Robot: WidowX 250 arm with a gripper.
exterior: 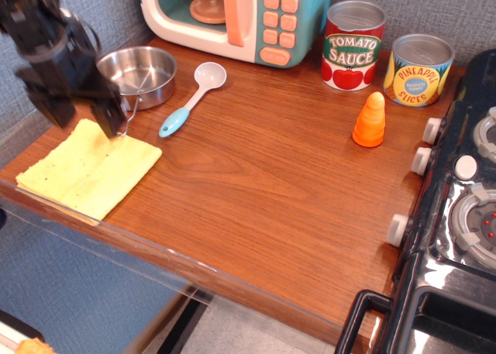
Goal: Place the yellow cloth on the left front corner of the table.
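Note:
The yellow cloth (89, 169) lies flat and spread out on the reddish-brown table (263, 176), at its front left corner beside the clear plastic strip. My black gripper (84, 118) hangs just above the cloth's far edge, lifted off it. Its two fingers are spread apart and hold nothing. The right finger tip is close to the cloth's far corner and to the pot handle.
A steel pot (136, 75) stands just behind the cloth, a blue-handled spoon (192, 98) beside it. A toy microwave (232, 17), a tomato sauce can (353, 44), a pineapple can (418, 69) and an orange cone (370, 119) stand further back. The black stove (457, 214) is at right.

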